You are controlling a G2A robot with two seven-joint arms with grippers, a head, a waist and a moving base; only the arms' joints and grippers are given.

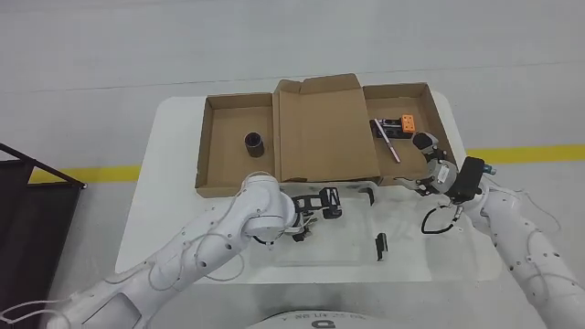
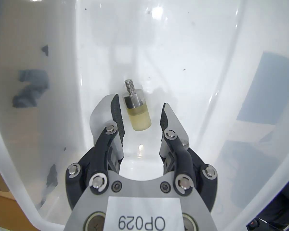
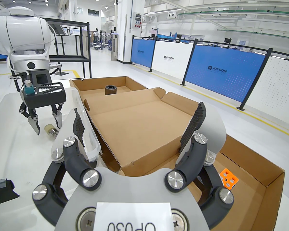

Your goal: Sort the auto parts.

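A small bumper part (image 2: 136, 111), a yellowish rubber cylinder with a metal threaded stud, lies on the floor of the clear plastic tray (image 1: 347, 254). My left gripper (image 2: 139, 115) stands open with its fingers on either side of the part, neither pad pressing it. From the right wrist view, the left gripper (image 3: 44, 121) points down into the tray with the part (image 3: 50, 130) at its tips. My right gripper (image 3: 139, 126) hangs open and holds nothing, over the near edge of the cardboard box (image 1: 302, 183), by its right compartment.
The box's left compartment holds a black cylinder (image 1: 253, 143). Its right compartment holds an orange block (image 1: 407, 122) and a thin rod (image 1: 388, 142). Two black parts (image 1: 377, 245) (image 1: 368, 196) lie by the tray's right edge. A folded cardboard flap (image 1: 324, 132) covers the box's middle.
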